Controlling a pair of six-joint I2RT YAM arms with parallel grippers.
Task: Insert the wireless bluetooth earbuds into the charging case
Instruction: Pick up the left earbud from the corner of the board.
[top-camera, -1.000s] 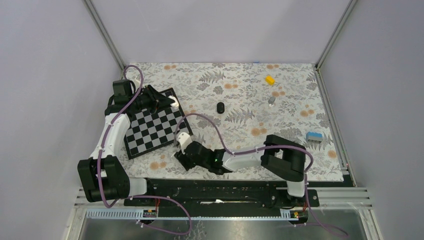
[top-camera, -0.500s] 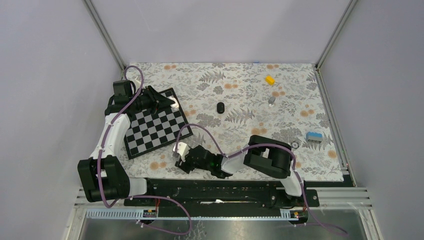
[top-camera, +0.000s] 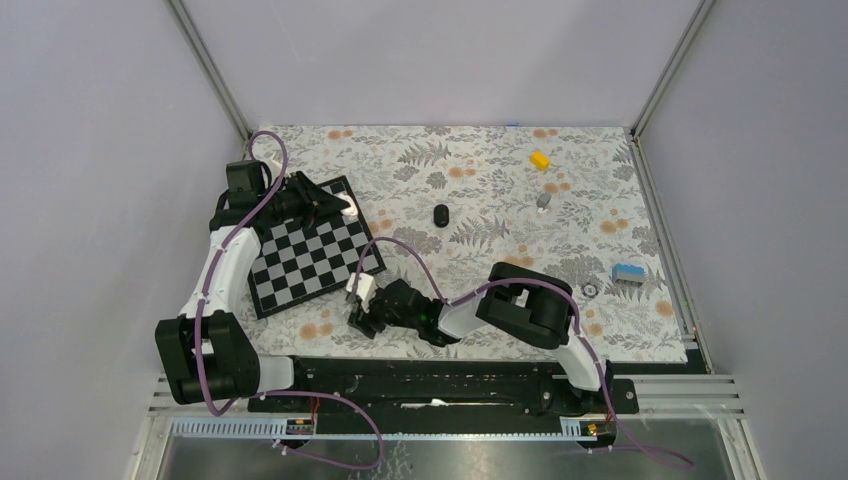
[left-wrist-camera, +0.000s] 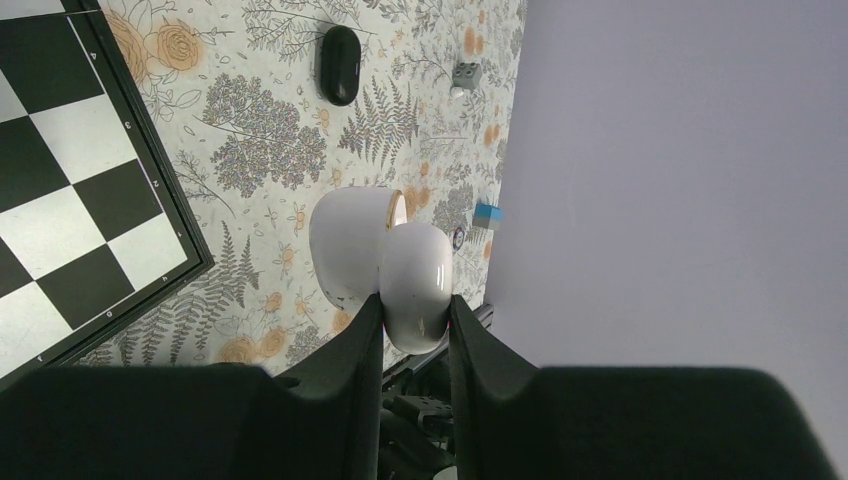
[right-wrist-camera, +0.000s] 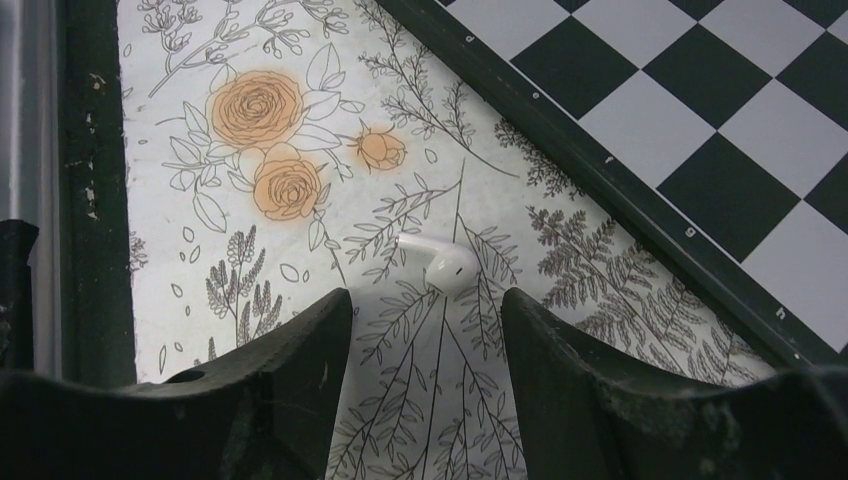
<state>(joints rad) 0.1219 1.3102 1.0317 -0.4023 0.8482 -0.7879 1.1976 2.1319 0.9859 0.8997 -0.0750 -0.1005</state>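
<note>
The white charging case hangs with its lid open over the far corner of the chessboard, and my left gripper is shut on its body. From above, that gripper sits at the far left. One white earbud lies on the floral mat beside the chessboard's near edge. My right gripper is open just short of it, one finger on each side of the line to it, not touching. In the top view the right gripper is low by the board's near corner, and the earbud cannot be made out there.
The chessboard lies at the left. A black oval object sits mid-mat. A yellow brick and a grey brick are at the far right. A blue brick and a small ring lie by the right edge.
The right arm has folded inward and its gripper has shifted slightly left along the board's near edge, jaws a little wider. The left arm and the case have not moved.
</note>
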